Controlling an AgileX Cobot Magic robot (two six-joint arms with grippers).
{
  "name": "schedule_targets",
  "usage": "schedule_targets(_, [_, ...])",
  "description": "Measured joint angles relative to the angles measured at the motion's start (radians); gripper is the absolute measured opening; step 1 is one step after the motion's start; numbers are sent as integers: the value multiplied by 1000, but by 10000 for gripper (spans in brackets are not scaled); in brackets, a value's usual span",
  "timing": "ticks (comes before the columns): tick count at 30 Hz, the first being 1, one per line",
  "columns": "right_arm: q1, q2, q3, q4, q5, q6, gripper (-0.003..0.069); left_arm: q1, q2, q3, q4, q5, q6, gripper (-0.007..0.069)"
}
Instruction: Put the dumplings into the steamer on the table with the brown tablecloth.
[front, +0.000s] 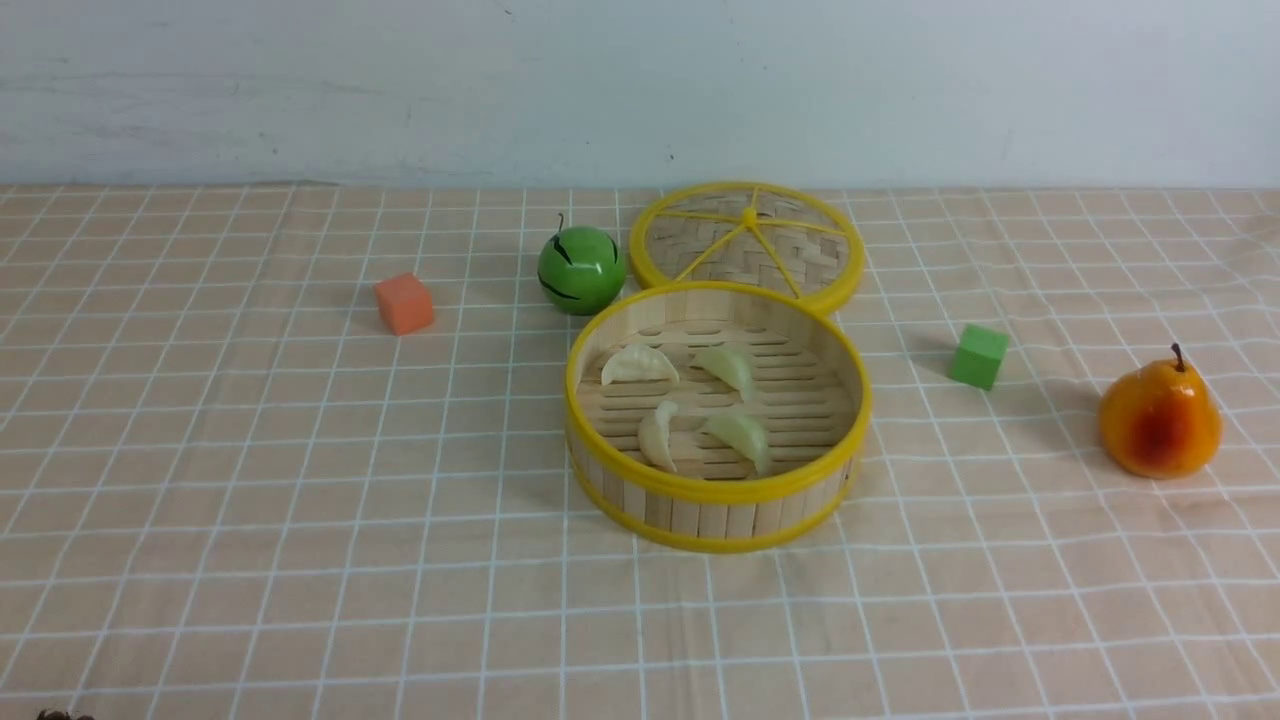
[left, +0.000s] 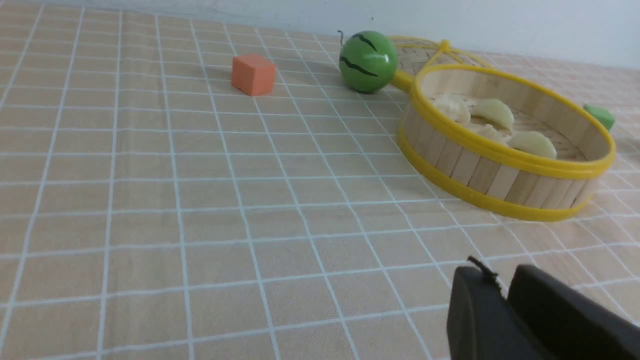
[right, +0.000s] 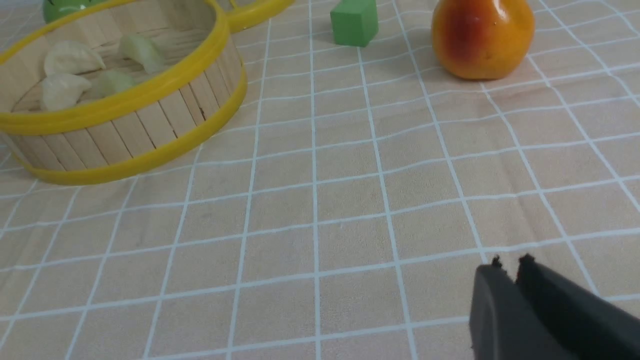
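The steamer (front: 700, 512) stands upright in the middle of the table, on the brown tablecloth (front: 250, 500). Several pale dumplings lie on its slatted floor: one at the back left (front: 640, 365), one at the back right (front: 727, 368) and two at the front (front: 658, 436) (front: 740, 435). My left gripper (left: 502, 280) is slightly open and empty, low over the cloth, well short of the steamer (left: 480, 170). My right gripper (right: 510, 267) is shut and empty, also apart from the steamer (right: 150, 125). Neither arm shows clearly in the front view.
The flat woven lid (front: 747, 245) lies behind the steamer, touching it. A green striped ball (front: 581, 268) sits left of the lid. An orange cube (front: 404, 303) is further left. A green cube (front: 978, 355) and an orange pear (front: 1160, 420) are on the right.
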Motion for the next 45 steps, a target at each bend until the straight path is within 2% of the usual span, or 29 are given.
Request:
schedule_targets(2, [0, 0, 0, 0, 0, 0, 69, 75, 0, 30, -62, -56, -3, 80])
schedule_targets(4, [0, 0, 0, 0, 0, 0, 70, 106, 0, 32, -81, -69, -3, 69])
schedule_targets(5, [0, 0, 0, 0, 0, 0, 72, 167, 0, 33, -133, -92, 12, 40])
schedule_targets(7, [0, 0, 0, 0, 0, 0, 75, 235, 0, 35, -190, -100, 80, -9])
schedule_targets(8, [0, 0, 0, 0, 0, 0, 76, 259, 0, 35, -207, -92, 134, -14])
schedule_targets(9, [0, 0, 0, 0, 0, 0, 77, 263, 0, 35, -210, -90, 134, -14])
schedule_targets(10, [0, 0, 0, 0, 0, 0, 80, 285, 0, 35, -226, -61, 208, -14])
schedule_targets(13, [0, 0, 0, 0, 0, 0, 83, 295, 0, 35, -245, 28, 313, -14])
schedule_targets(17, [0, 0, 0, 0, 0, 0, 88, 296, 0, 38, -270, 126, 369, -14])
schedule_targets(45, [0, 0, 0, 0, 0, 0, 120, 296, 0, 38, -286, 132, 378, -14])
